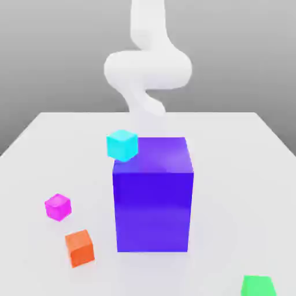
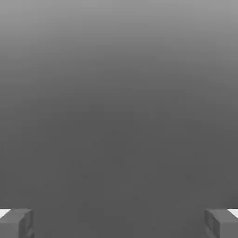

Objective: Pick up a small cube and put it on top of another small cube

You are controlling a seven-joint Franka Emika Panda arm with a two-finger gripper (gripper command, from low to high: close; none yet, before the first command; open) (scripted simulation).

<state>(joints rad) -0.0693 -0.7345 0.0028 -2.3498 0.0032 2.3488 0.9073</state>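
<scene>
Cubes waiting, tool wide and empty

Pink cube [image 1: 58, 207] sits on the table [image 1: 243, 167] at the exterior view's left, nothing touching it, free on all sides. That makes it an easy first pick, I'd say. Just beside it, nearer the camera, lies the orange cube [image 1: 80, 247], apart from it with a clear gap; a likely base for the stack, though that's my guess. The cyan cube [image 1: 122, 144] shows at the upper left corner of the big blue block [image 1: 152, 193]; whether it rests on the table behind or leans on the block, I cannot tell. A green cube [image 1: 258, 286] peeks in at the lower right edge, well apart from the rest. Behind the block rises the white arm [image 1: 147, 69], its end clear of the block. In the hand view the tool [image 2: 119, 223] is spread wide, fingertips [image 2: 16, 223] at opposite edges, nothing between them. Nothing is grasped yet; the pick has still to begin.
</scene>
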